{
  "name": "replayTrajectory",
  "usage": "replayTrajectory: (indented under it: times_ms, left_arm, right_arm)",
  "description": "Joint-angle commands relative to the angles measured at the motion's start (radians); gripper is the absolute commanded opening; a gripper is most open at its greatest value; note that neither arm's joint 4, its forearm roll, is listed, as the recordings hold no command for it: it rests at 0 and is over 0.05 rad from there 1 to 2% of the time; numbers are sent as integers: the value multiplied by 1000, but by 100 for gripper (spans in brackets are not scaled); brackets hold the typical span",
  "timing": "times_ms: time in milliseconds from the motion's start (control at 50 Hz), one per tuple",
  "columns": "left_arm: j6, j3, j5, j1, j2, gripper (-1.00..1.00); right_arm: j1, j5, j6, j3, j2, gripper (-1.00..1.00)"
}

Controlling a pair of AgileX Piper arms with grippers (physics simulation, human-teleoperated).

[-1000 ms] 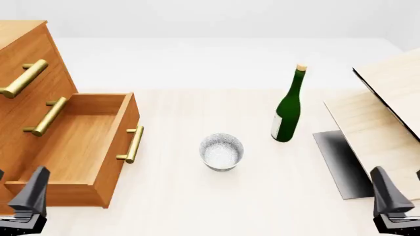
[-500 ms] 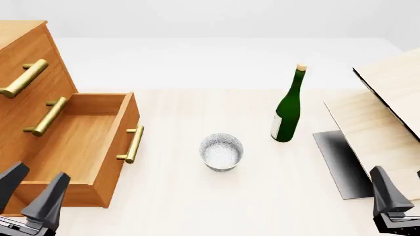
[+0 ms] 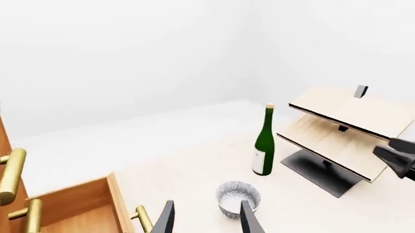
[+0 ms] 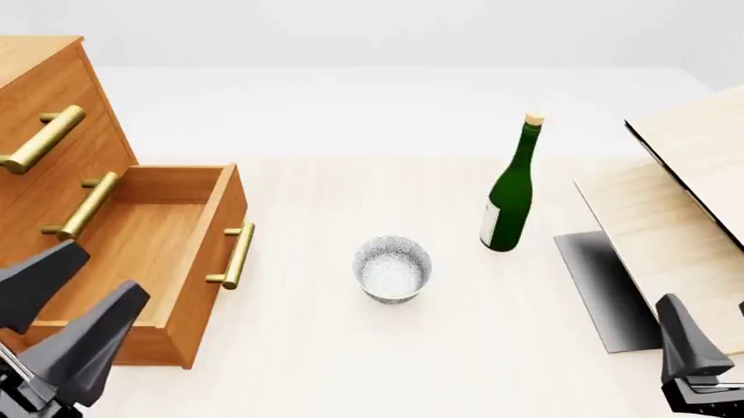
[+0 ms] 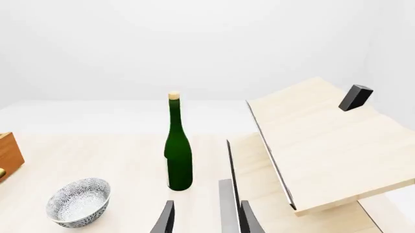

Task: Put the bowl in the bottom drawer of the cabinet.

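The small speckled white bowl stands upright on the table, right of the open bottom drawer of the orange-brown cabinet. The drawer is pulled out and nothing lies in it; its brass handle faces the bowl. My left gripper hovers open over the drawer's near corner, well left of the bowl, with nothing held. The left wrist view shows the bowl just beyond its fingertips. My right gripper sits open and empty at the near right edge. Its wrist view has the bowl off to one side.
A tall green wine bottle stands upright behind and right of the bowl. A pale wooden two-board rack on a dark base fills the right side. The cabinet's upper drawers are shut, their brass handles sticking out.
My left gripper has come up and forward from the near left corner and now stands over the drawer's near corner, both fingers showing. The right arm, bowl and bottle have stayed put.
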Motion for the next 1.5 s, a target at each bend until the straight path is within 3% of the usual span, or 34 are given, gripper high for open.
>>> replayTrajectory:
  times_ms: [20,200,320,440,580,640,1000,1220,1500]
  left_arm:
    - [-23,-126,-118,-145,243,100]
    - [-11,-219,-193,-207,433,100]
    - [-97,-307,-192,-157,570,100]
    - [-46,-436,-153,-156,693,100]
    - [-77,-508,-143,-156,769,100]
    - [-58,-536,-123,-160,791,100]
    - [3,-880,113,-227,1029,100]
    - [21,-1014,243,-243,1129,100]
    - [-36,-1130,390,-214,1268,100]
  right_arm:
    - [0,5,0,-2,-3,100]
    - [0,5,0,-3,-3,100]
    - [0,6,0,-3,-3,100]
    - [0,5,0,-3,-3,100]
    - [0,6,0,-3,-3,100]
    - [0,5,0,-3,-3,100]
    - [0,5,0,-3,-3,100]
    - [0,5,0,-3,-3,100]
    - [0,5,0,-3,-3,100]
